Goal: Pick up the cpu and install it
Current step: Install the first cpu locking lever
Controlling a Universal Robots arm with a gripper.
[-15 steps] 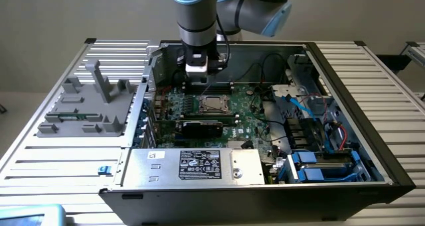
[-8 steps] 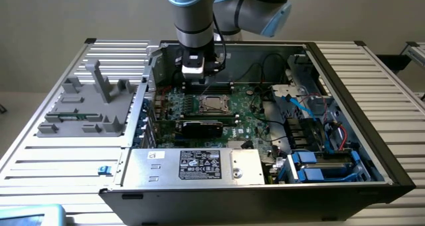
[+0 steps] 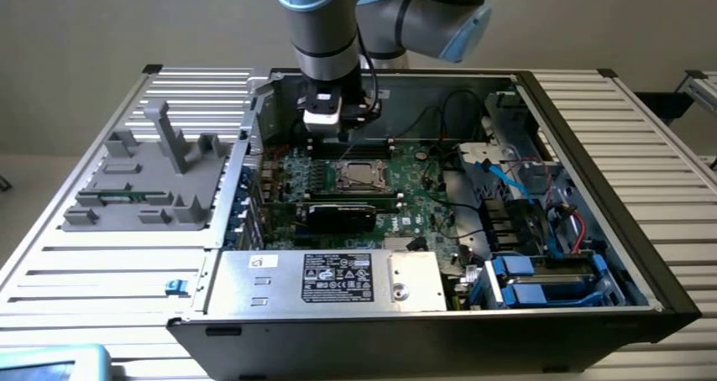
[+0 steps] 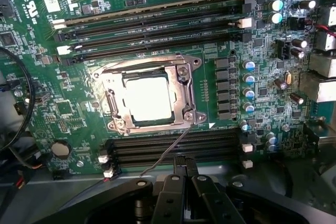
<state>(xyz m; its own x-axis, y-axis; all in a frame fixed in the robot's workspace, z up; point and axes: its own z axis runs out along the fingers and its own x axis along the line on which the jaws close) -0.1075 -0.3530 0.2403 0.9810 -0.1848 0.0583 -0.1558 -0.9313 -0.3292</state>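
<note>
The cpu (image 4: 149,98) lies flat in the motherboard socket, its shiny pale top showing through the metal socket frame (image 4: 187,90). The exterior view has the cpu (image 3: 358,175) in the middle of the green board inside the open computer case. My gripper (image 4: 185,167) hangs above the board beside the socket, over the black memory slots, and its two dark fingers are pressed together with nothing between them. In the exterior view the gripper (image 3: 336,136) hovers just behind the socket, near the case's back wall. A thin wire lever (image 4: 168,150) runs from the frame toward the fingers.
Long black memory slots (image 4: 157,17) flank the socket on two sides. A black card (image 3: 342,213) sits in front of the socket, then the silver power supply (image 3: 325,280). Cables and blue drive bays (image 3: 538,280) fill the case's right side. A grey fixture (image 3: 146,180) stands outside on the left.
</note>
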